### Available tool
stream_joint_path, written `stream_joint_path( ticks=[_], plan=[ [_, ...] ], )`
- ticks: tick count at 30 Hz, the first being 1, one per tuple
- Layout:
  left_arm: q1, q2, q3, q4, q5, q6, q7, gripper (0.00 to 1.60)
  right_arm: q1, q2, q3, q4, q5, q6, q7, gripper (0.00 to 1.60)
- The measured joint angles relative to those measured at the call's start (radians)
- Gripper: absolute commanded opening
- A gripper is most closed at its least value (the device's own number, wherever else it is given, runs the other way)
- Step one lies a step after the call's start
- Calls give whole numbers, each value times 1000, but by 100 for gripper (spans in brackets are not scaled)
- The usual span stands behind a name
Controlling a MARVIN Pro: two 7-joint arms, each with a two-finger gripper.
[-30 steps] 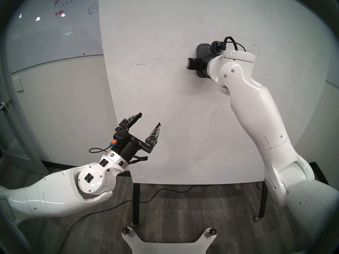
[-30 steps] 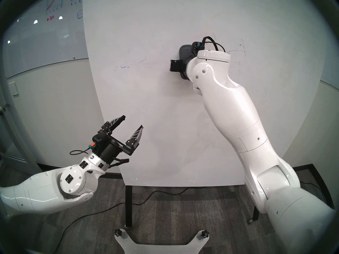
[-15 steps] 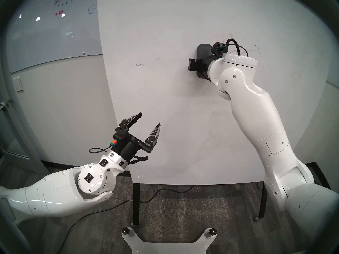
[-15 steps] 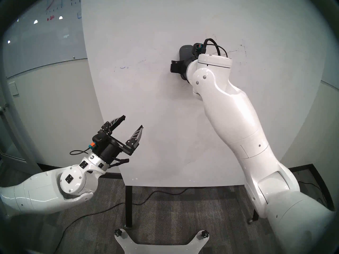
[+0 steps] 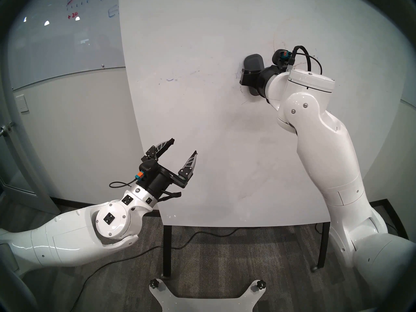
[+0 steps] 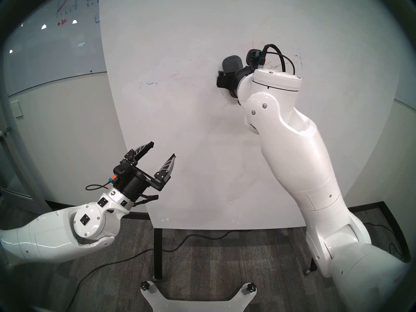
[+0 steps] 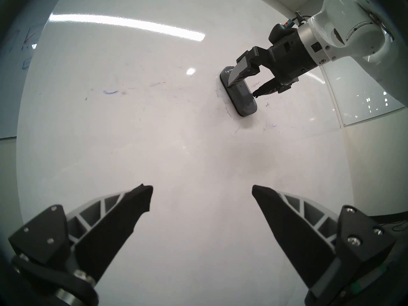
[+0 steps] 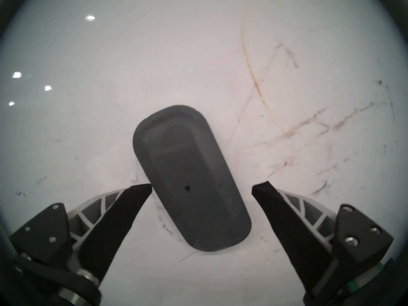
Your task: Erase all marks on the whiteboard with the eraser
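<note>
The dark grey eraser (image 8: 191, 179) clings flat against the upright whiteboard (image 5: 213, 136), in its upper right part, with nothing gripping it. The right gripper (image 8: 202, 188) stands spread wide in front of it: in the right wrist view the left fingertip sits just at the eraser's edge, perhaps touching, while the right fingertip is clearly apart from it. In the left wrist view the same gripper (image 7: 242, 90) straddles the upper half of the eraser (image 7: 239, 95) without clamping it.

The eraser's long axis runs roughly up and down the board, tilted a little, so the spread jaws bracket its short width. It lies straight ahead of the right gripper, between the fingers, and a regrasp would probably need only a small advance and a squeeze.

The left gripper (image 5: 183, 150) is also spread and empty, low and well to the left of the eraser, so the right arm is plainly the nearer one.

Marks remain: faint orange-brown strokes (image 8: 309, 122) to the right of the eraser, a small blue curl (image 5: 170, 79) well to its left, and dark scratches just beside its lower end. The job looks unfinished.

No containers are in sight.
</note>
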Motion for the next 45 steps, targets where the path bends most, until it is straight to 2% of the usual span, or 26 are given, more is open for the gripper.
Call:
stream_joint_path(
  ticks=[9, 18, 26, 31, 38, 45],
  plan=[
    [0, 0, 0, 0, 0, 0, 0, 160, -6, -7, -26, -29, 2, 32, -15, 160],
    [0, 0, 0, 0, 0, 0, 0, 160, -23, -13, -49, -111, -1, 53, -41, 160],
    [0, 0, 0, 0, 0, 0, 0, 160, -77, -2, -34, -216, -1, 69, -77, 160],
    [0, 0, 0, 0, 0, 0, 0, 160, -109, 5, -35, -290, -5, 86, -68, 160],
    [0, 0, 0, 0, 0, 0, 0, 160, -158, 12, -69, -366, -35, 96, -56, 160],
    [0, 0, 0, 0, 0, 0, 0, 160, -215, -10, -101, -390, -62, 60, -81, 160]
  ],
)
